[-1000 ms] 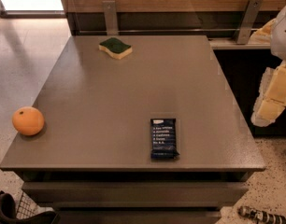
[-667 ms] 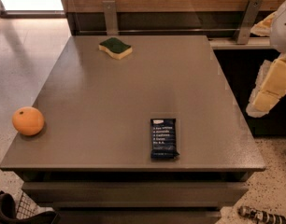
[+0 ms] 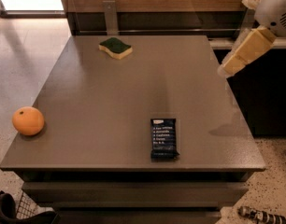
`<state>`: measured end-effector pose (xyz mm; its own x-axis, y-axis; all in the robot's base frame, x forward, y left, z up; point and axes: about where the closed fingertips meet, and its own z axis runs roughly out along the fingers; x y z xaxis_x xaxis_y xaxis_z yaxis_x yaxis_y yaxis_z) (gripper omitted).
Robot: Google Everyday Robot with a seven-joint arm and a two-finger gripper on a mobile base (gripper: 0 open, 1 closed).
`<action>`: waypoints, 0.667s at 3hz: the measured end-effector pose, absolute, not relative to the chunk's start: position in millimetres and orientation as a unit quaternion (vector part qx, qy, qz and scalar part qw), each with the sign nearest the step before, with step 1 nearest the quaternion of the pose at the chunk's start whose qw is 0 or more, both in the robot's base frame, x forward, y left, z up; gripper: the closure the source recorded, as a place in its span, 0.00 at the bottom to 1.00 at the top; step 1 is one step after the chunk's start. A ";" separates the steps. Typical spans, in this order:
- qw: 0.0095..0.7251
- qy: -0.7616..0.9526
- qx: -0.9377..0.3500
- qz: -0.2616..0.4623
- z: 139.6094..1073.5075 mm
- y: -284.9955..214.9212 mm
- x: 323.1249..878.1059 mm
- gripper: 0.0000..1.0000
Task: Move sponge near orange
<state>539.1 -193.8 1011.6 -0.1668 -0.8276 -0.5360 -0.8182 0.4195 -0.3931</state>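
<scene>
The sponge (image 3: 115, 47), dark green on top over pale yellow foam, lies at the far edge of the grey table (image 3: 124, 101), left of centre. The orange (image 3: 28, 121) sits at the table's left edge, near the front corner. The two are far apart. My gripper (image 3: 232, 64) hangs in the air at the upper right, just past the table's right edge. It is well to the right of the sponge and holds nothing that I can see.
A dark blue wrapped snack bar (image 3: 163, 138) lies near the table's front edge, right of centre. A wooden wall with metal posts (image 3: 110, 15) runs behind the table. A dark cabinet (image 3: 264, 92) stands to the right.
My arm and gripper have risen and moved left towards the table's right edge. The sponge, orange and snack bar have not moved.
</scene>
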 end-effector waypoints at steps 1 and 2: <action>0.421 0.749 -0.509 0.044 1008.6 -164.6 571.6 0.00; 0.472 0.742 -0.467 0.098 999.5 -132.5 589.5 0.00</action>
